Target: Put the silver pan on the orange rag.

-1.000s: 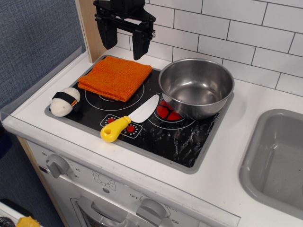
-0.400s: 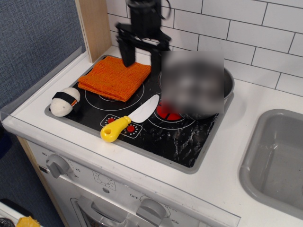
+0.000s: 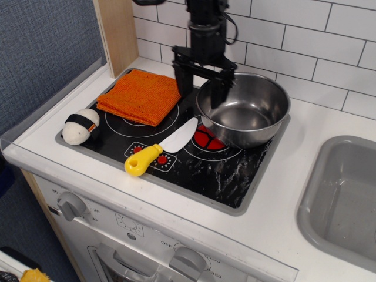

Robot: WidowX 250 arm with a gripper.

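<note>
White tiles back a toy kitchen counter [image 3: 305, 176] with a black stovetop [image 3: 223, 170] set into it. On the right rear burner sits the silver pan [image 3: 247, 111], covering part of the red ring beneath. Above the pan's left rim hangs the gripper [image 3: 201, 82], its two dark fingers spread wide, one outside the rim, the other over the bowl; whether either touches metal is hard to tell. Its arm runs out of the frame at the top. To the left, apart from the pan, lies the orange rag [image 3: 141, 96] on the rear left burner. A yellow-handled knife [image 3: 161, 147] and a toy rice ball [image 3: 80, 126] lie in front. A grey sink [image 3: 343, 200] is cropped at right.
</note>
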